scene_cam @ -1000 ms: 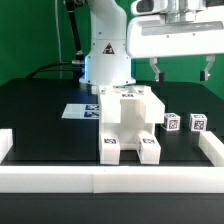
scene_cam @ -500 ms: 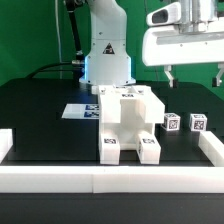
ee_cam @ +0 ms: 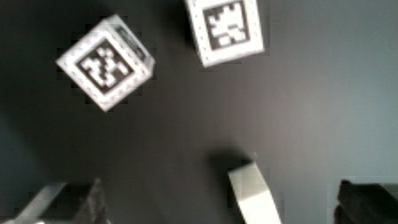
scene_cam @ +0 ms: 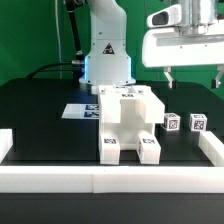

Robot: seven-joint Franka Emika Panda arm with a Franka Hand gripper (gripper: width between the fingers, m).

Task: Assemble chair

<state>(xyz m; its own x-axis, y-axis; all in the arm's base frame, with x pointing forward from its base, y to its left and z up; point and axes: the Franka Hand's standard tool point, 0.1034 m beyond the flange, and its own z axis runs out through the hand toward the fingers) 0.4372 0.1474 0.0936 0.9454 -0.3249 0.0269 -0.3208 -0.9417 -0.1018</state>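
Observation:
The chair (scene_cam: 127, 118) stands partly built in the middle of the black table, a white blocky body with two tagged feet toward the front. Two small white tagged blocks (scene_cam: 172, 121) (scene_cam: 198, 123) sit to the exterior view's right of it. My gripper (scene_cam: 193, 78) hangs open well above those blocks, holding nothing. In the wrist view the same two tagged blocks (ee_cam: 107, 62) (ee_cam: 226, 30) lie on the dark table, far from my open gripper (ee_cam: 217, 205). Between the jaws a narrow white strip (ee_cam: 251, 190) shows; I cannot tell what it belongs to.
A long white border wall (scene_cam: 110, 180) runs along the front, with short side walls at the exterior view's left (scene_cam: 5, 143) and right (scene_cam: 211, 150). The marker board (scene_cam: 78, 110) lies flat to the exterior view's left of the chair. The robot base (scene_cam: 105, 55) stands at the back.
My gripper moved to the exterior view's right and slightly down, then slowed almost to a stop. It stayed open. The chair and blocks have not moved.

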